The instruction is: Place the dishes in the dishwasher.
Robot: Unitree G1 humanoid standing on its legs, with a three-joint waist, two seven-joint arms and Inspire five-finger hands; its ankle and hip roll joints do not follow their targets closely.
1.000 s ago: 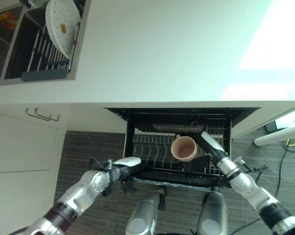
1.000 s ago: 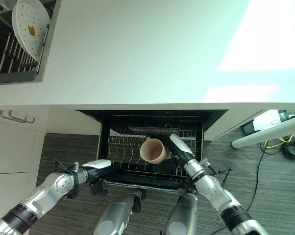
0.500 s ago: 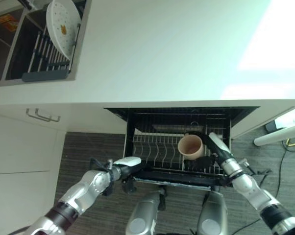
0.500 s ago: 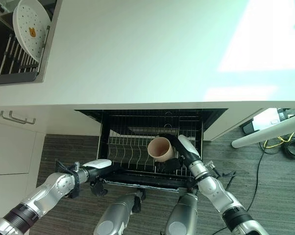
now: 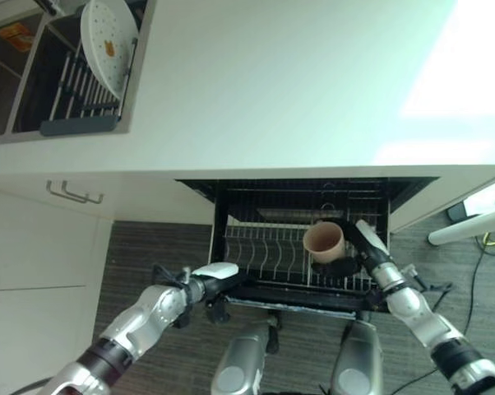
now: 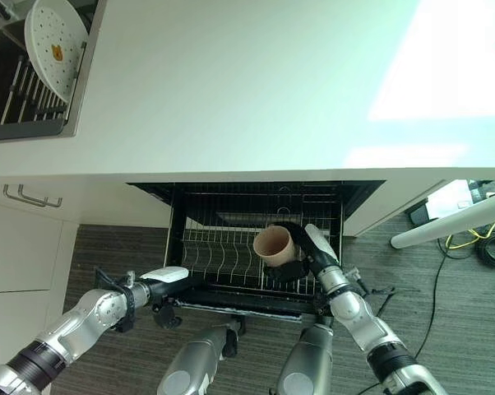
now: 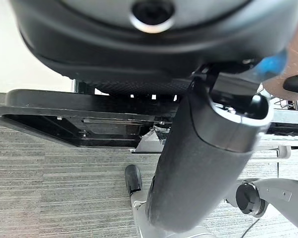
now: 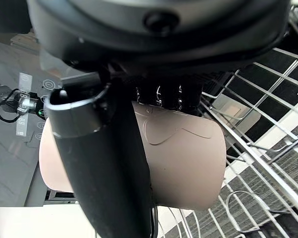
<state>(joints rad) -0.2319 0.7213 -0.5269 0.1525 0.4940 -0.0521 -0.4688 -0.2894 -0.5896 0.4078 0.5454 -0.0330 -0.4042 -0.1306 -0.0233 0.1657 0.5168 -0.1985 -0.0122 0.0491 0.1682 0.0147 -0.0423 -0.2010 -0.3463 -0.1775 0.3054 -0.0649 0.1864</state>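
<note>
Cup (image 5: 323, 239) beige — rack (image 5: 264, 259) silver; plate (image 5: 108, 45) white, spotted.

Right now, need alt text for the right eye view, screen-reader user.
Seen from above, the robot's right hand holds a beige cup over the wire rack of an open dishwasher under a white counter. Its left hand rests at the rack's front left edge. A white plate stands in a drying rack at the counter's far left.
</note>
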